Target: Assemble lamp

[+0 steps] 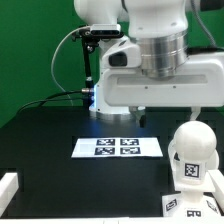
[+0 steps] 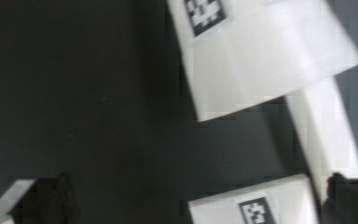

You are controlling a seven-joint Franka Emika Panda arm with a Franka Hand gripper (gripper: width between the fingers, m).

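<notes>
- Two dark fingers [image 2: 43, 200] stand spread wide in the wrist view, one at each edge of the picture. Nothing sits between them, so the gripper [image 2: 197, 198] is empty.
- From the exterior view, the gripper [image 1: 120, 118] hangs under the big white arm [image 1: 150, 50]. It sits to the right of the marker board [image 1: 118, 146], which lies flat on the black table [image 1: 40, 150].
- Over on the exterior view's right, on the near side, there's the bulb [image 1: 190, 152]. It stands upright with its round white head on top and black-and-white tags on the body below, close to the gripper.
- Right under the bulb, in the near-right corner, more white tagged plastic peeks in. The frame edge cuts it off, so it cannot be told which lamp part it is.
- At the near-left corner of the exterior view, a white bar [image 1: 8, 188] pokes into the picture.
- Below the wrist camera, white tagged surfaces [image 2: 265, 70] lie on the dark table. They are too close and too tilted to say what they belong to.
- Far back on the exterior view's left, a black cable [image 1: 50, 70] loops in front of the green backdrop [image 1: 30, 40].
</notes>
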